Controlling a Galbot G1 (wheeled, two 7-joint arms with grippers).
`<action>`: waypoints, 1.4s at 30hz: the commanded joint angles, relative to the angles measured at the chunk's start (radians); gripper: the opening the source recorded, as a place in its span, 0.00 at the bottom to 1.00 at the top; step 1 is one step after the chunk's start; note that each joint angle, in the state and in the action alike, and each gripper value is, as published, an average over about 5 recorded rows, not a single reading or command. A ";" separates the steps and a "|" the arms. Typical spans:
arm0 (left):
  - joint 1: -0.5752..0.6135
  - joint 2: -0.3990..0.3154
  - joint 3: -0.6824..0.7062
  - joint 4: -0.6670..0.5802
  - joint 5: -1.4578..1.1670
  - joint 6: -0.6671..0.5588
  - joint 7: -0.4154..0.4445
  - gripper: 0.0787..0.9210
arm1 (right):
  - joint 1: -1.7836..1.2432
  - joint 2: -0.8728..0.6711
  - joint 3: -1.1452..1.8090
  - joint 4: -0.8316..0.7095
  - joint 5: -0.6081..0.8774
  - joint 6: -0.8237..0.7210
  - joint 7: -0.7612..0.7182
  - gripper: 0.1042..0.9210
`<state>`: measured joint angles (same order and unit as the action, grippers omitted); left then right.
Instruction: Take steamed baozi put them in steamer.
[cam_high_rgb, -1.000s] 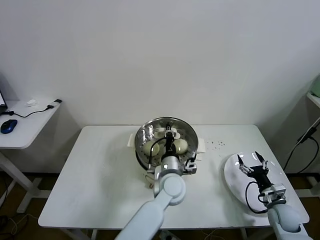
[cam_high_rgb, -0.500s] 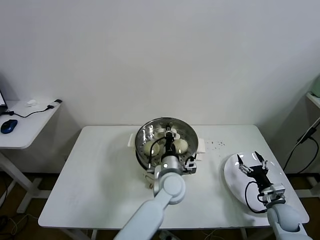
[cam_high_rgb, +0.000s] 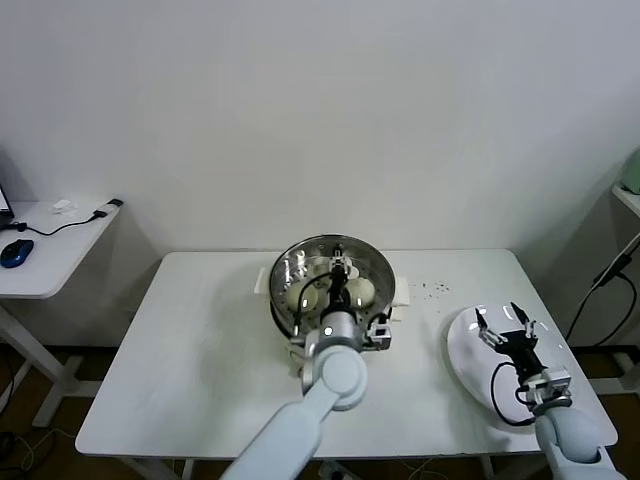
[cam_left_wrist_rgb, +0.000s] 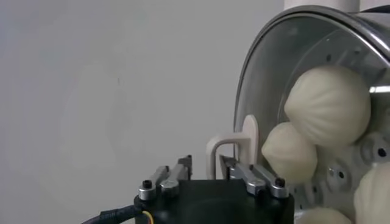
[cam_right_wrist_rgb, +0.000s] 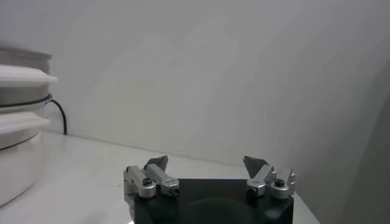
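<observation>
left gripper (cam_high_rgb: 340, 272) over steamer (cam_high_rgb: 284, 262) | baozi (cam_high_rgb: 360, 291) inside | right gripper (cam_high_rgb: 505, 327) above plate (cam_high_rgb: 470, 362)

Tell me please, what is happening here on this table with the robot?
The robot is loading steamed baozi into the steamer at the table's far middle. Several buns already lie in the steel basket. The left pincer is over the basket with nothing in it, its fingers partly apart. The right pincer waits open above the white plate at the right, which shows no buns.

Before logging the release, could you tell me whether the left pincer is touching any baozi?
Cannot tell: in the head view the left pincer overlaps the baozi; the left wrist view shows its tips but not their depth.
</observation>
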<state>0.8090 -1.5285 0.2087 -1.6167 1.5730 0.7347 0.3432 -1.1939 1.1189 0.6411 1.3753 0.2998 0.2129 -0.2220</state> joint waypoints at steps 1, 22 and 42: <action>0.023 0.064 0.008 -0.163 0.006 0.051 0.064 0.42 | 0.001 0.000 0.001 -0.001 -0.001 -0.004 0.000 0.88; 0.308 0.345 -0.221 -0.517 -0.509 -0.078 -0.252 0.88 | -0.003 0.002 0.019 0.054 -0.066 -0.075 0.022 0.88; 0.763 0.152 -0.954 -0.564 -1.587 -0.671 -0.388 0.88 | -0.075 0.073 0.038 0.170 -0.080 -0.079 0.029 0.88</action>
<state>1.2961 -1.2344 -0.3908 -2.1578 0.5376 0.5474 0.0400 -1.2382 1.1678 0.6735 1.4815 0.2411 0.1515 -0.1934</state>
